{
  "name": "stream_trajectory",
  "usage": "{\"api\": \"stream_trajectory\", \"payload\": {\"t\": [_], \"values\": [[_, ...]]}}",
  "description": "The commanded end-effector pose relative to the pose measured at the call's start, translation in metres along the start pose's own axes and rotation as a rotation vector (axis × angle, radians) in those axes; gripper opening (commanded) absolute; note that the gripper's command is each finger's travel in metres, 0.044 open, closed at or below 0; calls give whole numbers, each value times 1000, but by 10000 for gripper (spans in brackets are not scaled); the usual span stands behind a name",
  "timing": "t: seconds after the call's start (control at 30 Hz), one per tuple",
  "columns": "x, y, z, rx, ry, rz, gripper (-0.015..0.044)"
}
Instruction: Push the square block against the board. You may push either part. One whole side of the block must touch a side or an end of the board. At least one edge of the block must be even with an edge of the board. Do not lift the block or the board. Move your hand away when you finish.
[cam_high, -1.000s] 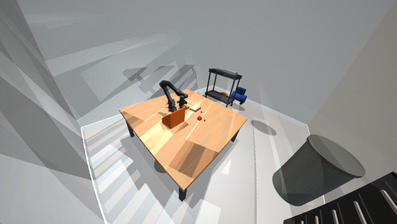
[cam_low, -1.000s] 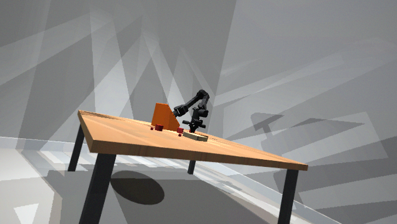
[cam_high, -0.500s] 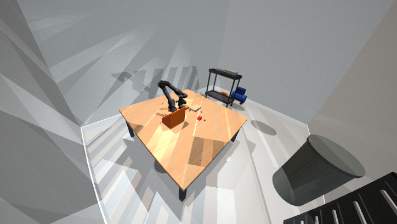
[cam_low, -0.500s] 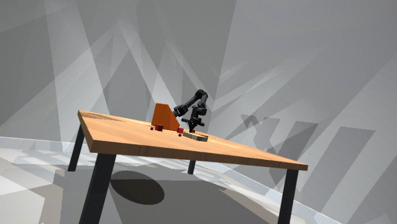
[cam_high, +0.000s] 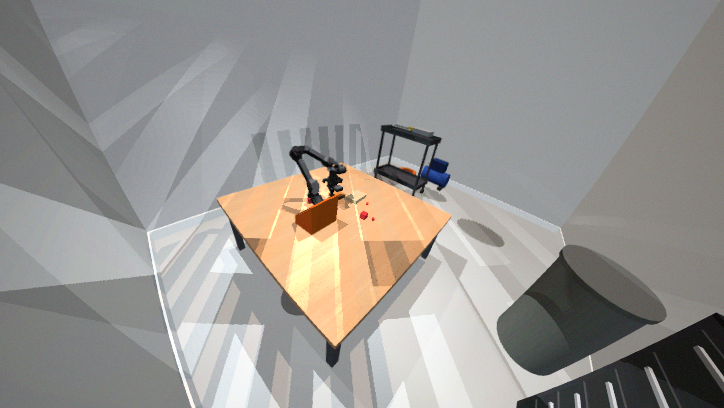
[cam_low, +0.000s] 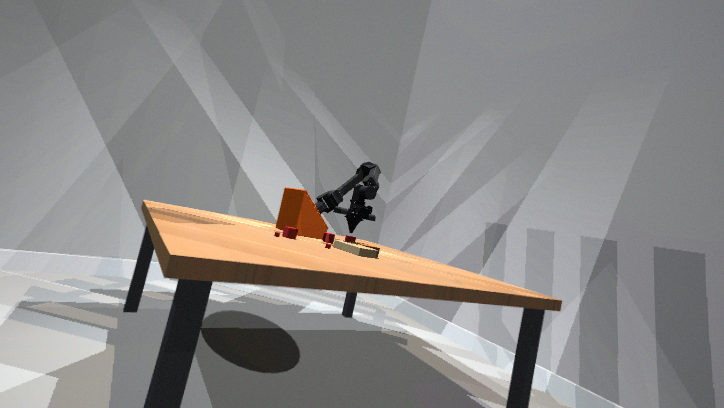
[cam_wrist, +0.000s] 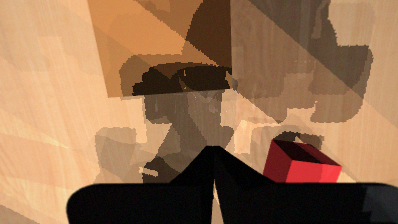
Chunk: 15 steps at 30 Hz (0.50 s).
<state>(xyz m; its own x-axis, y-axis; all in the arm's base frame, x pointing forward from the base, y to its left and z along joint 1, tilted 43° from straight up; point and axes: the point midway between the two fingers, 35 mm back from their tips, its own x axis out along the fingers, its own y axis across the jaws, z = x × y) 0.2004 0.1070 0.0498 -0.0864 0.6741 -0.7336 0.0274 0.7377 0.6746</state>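
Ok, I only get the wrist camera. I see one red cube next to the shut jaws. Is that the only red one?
Observer: No. The exterior view shows several red cubes scattered on the table.
Operator: Is anything big close by?
Observer: Yes, a tall orange wedge stands on the table right beside the arm.
Operator: And is there something flat to push?
Observer: A flat pale piece lies on the table near the gripper, just past the red cubes. From here I cannot tell whether it is one part or two.
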Motion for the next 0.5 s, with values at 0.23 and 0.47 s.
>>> {"api": "stream_trajectory", "payload": {"t": [0.23,0.47], "values": [[47,-5,7,-64,4,0,0],[55,-4,6,-66,5,3,0]]}}
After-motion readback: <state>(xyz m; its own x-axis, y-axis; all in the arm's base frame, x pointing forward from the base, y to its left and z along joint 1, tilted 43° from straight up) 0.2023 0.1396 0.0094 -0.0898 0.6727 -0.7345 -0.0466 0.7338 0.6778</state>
